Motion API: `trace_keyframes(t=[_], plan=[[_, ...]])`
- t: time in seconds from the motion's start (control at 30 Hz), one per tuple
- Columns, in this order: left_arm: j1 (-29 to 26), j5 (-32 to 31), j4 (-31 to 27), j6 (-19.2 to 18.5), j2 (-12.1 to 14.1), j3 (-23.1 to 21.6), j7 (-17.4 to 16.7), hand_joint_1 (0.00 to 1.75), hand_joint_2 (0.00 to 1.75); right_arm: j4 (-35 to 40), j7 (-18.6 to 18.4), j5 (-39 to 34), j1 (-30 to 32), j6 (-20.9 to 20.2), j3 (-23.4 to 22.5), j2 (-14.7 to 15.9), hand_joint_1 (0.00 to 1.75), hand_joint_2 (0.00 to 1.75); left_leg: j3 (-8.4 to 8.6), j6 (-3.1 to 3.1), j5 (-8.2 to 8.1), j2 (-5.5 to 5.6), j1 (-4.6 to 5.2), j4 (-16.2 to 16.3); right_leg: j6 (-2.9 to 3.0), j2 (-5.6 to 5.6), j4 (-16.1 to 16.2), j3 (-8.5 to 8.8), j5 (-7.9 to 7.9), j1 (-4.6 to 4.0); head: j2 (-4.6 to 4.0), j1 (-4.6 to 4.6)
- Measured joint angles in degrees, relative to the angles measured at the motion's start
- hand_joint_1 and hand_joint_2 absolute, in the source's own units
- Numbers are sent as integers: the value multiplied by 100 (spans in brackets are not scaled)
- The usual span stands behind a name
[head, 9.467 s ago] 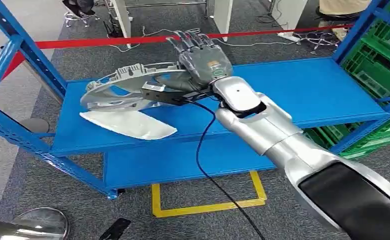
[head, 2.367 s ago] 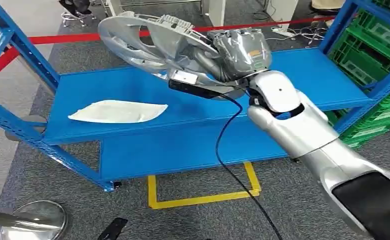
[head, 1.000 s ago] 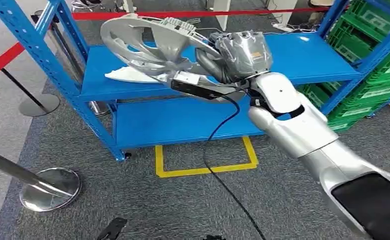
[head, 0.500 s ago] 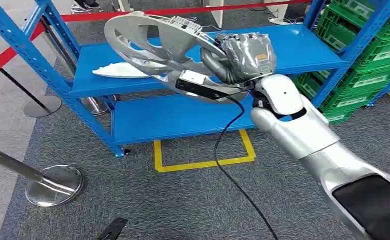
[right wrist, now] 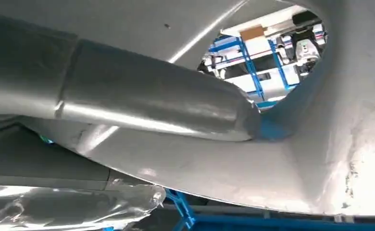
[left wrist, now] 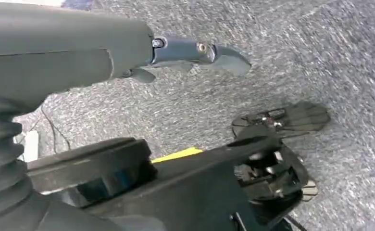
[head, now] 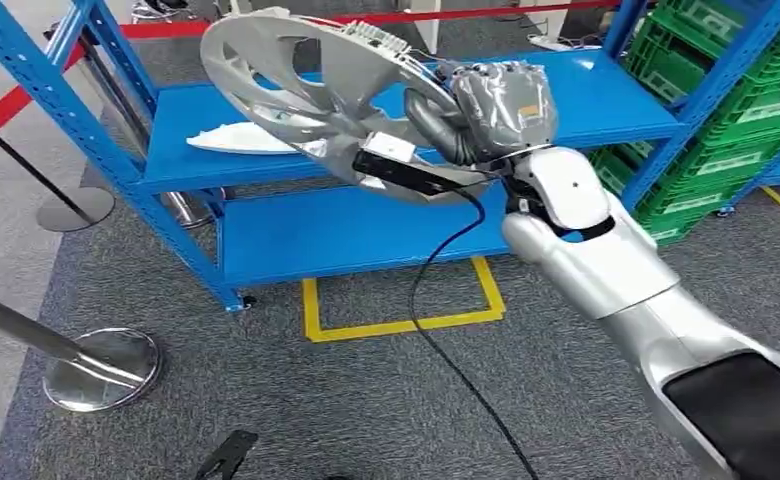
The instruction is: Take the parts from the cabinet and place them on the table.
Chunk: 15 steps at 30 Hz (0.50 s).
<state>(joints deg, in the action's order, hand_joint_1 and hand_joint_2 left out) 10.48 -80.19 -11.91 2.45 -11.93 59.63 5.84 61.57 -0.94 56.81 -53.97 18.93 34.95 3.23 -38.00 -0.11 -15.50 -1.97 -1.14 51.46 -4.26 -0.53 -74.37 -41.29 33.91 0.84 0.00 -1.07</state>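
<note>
Right hand [head: 491, 105] clamped on the silver wheel cover [head: 306, 95] – held above the blue shelf [head: 606, 95]; left hand's [left wrist: 56, 53] fingers – can't tell.

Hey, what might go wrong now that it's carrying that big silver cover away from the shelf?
The right hand grips the silver cover only at one edge, so the wide part might tip or slip. It hangs close to the blue shelf post and might clip it. The black cable dangling below might snag.
</note>
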Motion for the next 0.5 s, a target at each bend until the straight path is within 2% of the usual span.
trace_keyframes(t=[0.03,0.07,0.1,0.13,0.17,0.2,0.23,0.3,0.33,0.37,0.4,0.47,0.5], plan=[[0,-9,0,-7,-2,-2,0,0,175,0,2,0,19,-2,0,0,175,0,-22,-29,-4,-20,-24,33,-37,10,102,59,-112,18,0,-4],[5,-17,0,-11,-11,-7,0,0,175,0,2,-4,23,-9,-4,0,175,0,-60,-72,-12,-50,-60,89,-83,35,488,263,-345,46,0,-2],[5,-20,0,-15,-13,-7,0,0,175,0,2,-7,16,-11,-11,0,175,0,-107,-122,-30,-90,-105,172,-136,105,1031,553,-592,77,0,-4],[5,-22,0,-28,-20,-13,0,0,175,2,2,-9,1,-11,-37,0,175,0,-169,-197,-69,-119,-143,293,-223,260,1542,832,-741,114,0,-6],[14,-24,-11,-20,35,-13,-2,0,175,4,0,-11,-7,-11,-37,-2,175,0,-207,-259,-80,-139,-111,357,-214,323,1407,728,-661,69,0,-17],[4,-24,-2,-28,-7,-15,0,0,175,7,7,-11,-23,-13,-41,-15,175,0,-252,-300,-112,-163,-109,477,-68,268,1416,724,-719,88,0,-40],[-11,-24,-2,-24,-2,-17,0,0,175,7,7,-11,-12,-17,-46,-13,175,0,-242,-312,-86,-179,-101,460,53,206,1362,679,-715,93,0,9],[-20,-26,-2,-22,-4,-22,-7,0,175,4,7,-11,-6,-20,-46,-13,175,0,-243,-344,-45,-265,-112,459,144,89,1277,585,-754,81,0,20],[-16,-26,0,-24,-11,-26,-7,0,175,4,7,-11,-4,-20,-48,-13,175,0,-265,-368,-115,-231,-136,479,212,44,1278,561,-790,87,0,50],[-14,-26,0,-24,-11,-28,-7,0,175,4,7,-11,-6,-22,-50,-13,175,0,-311,-365,-344,-87,-142,637,253,-4,1282,535,-817,86,0,35],[-15,-26,0,-24,-11,-31,-7,0,175,7,7,-11,-6,-24,-50,-20,175,0,-445,-353,-646,30,-122,1034,297,-54,1299,515,-850,86,0,59],[-22,-26,0,-24,-11,-33,-9,0,175,4,4,-11,-5,-24,-48,-20,175,0,-819,-327,-1155,125,-76,2074,324,-172,1307,460,-898,58,0,79],[-22,-26,0,-24,-11,-33,-9,0,175,4,4,-11,0,-26,-48,-20,175,0,-919,-294,-1280,139,-58,2388,332,-236,1307,437,-917,38,0,79]])
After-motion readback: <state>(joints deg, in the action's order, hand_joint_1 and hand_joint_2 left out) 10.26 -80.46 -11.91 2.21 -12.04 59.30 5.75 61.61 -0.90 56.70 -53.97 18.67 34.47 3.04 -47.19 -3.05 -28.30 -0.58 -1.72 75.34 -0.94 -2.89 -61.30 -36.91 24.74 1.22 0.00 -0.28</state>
